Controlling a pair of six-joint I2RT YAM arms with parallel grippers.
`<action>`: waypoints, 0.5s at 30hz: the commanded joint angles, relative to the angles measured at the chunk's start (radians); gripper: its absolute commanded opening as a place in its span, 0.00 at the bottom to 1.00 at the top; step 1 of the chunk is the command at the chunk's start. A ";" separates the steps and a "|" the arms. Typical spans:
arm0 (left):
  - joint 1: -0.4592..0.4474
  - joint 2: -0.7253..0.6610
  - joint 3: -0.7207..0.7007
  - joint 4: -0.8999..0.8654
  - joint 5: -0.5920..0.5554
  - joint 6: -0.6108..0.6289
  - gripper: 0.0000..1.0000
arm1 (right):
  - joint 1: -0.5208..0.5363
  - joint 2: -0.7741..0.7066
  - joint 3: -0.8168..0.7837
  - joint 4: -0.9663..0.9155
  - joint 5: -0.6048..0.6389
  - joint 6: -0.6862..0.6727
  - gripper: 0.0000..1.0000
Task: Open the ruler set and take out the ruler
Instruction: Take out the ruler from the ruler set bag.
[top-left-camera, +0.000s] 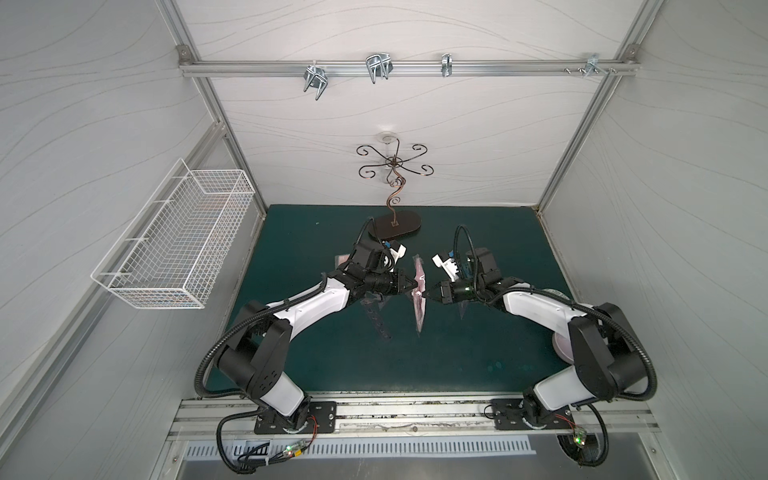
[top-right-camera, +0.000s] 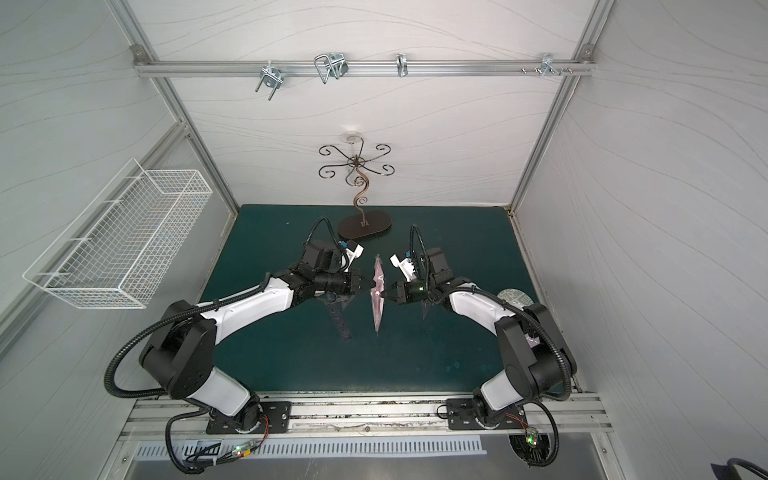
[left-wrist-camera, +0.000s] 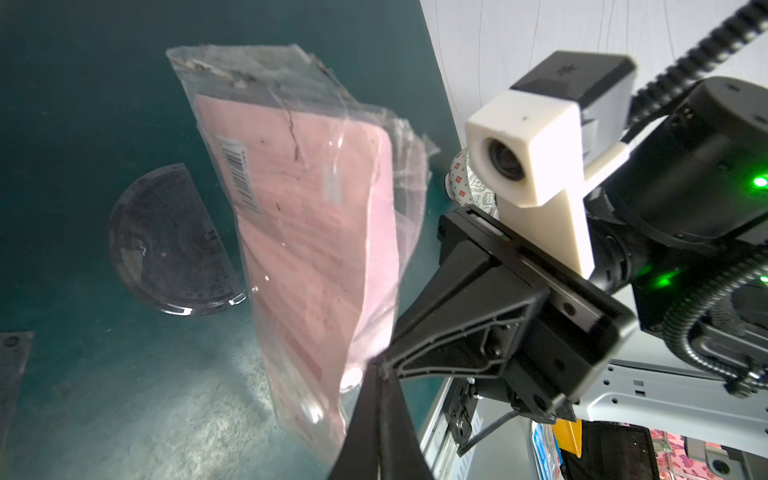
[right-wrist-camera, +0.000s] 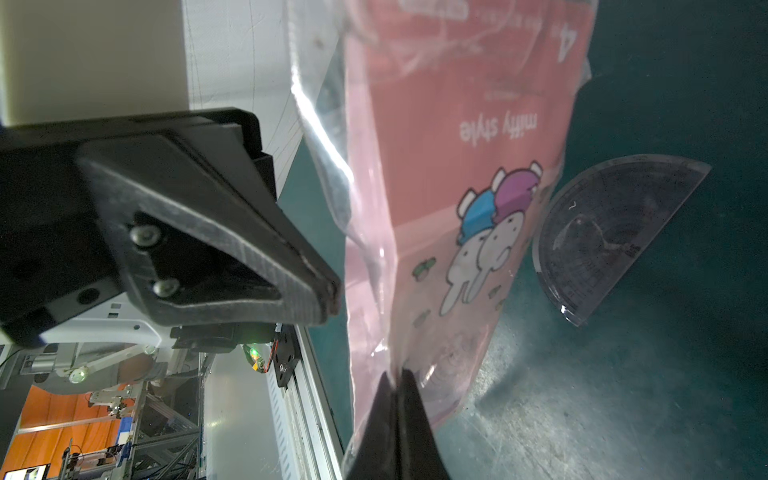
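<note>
At center of both top views, left gripper and right gripper are each pinched tight on the ruler set bag, one from each side. Bag is held upright over the green tabletop, edge-on to the top camera, pink card inside. Clear protractor lies flat on the tabletop just beyond. Can't tell what else is in the bag.

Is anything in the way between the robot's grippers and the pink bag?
No, nothing visible is in the way. The left gripper and the right gripper are both shut on the bag, pinching it from opposite sides above the mat. The protractor lies flat on the mat, apart from the bag.
</note>
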 joint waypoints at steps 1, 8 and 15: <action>-0.004 0.025 0.023 0.057 -0.032 0.007 0.00 | 0.004 -0.027 0.014 -0.001 -0.007 -0.015 0.00; -0.005 0.075 0.035 -0.031 -0.102 0.044 0.00 | 0.004 -0.035 0.014 0.000 -0.009 -0.015 0.00; -0.005 0.084 0.032 -0.062 -0.132 0.057 0.00 | -0.009 -0.050 -0.015 0.083 -0.053 0.029 0.00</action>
